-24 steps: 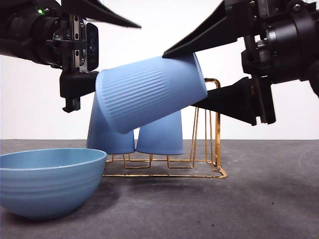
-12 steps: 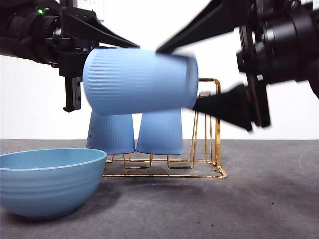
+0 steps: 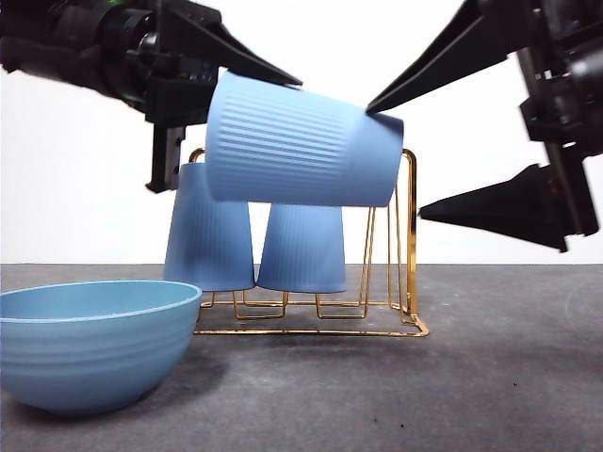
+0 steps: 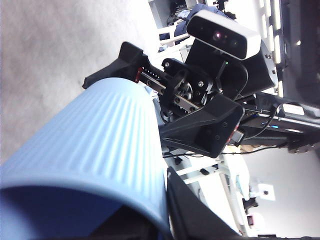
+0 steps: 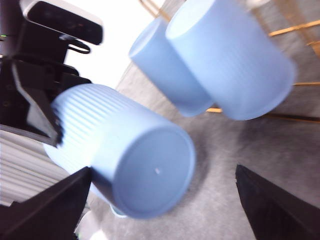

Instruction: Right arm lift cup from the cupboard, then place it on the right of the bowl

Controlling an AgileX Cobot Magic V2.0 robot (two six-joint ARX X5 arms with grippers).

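right claw (image 3: 396,160) now spread, off the cup (image 3: 301,141) | left claw (image 3: 273,113) pinching its rim above the cupboard (image 3: 411,245) | placing beside the bowl (image 3: 94,344) pending

A dark grey table (image 3: 471,377) fills the lower part of the front view, matt and faintly mottled; a few tiny dark specks lie on its near part; two spare cups stand above its far part, mouth-down and close side by side; the left spare (image 3: 209,235) looks a little taller than the right spare (image 3: 303,250); both are periwinkle-blue with fine vertical ribs; a plain white wall (image 3: 75,188) rises behind the table's far edge.
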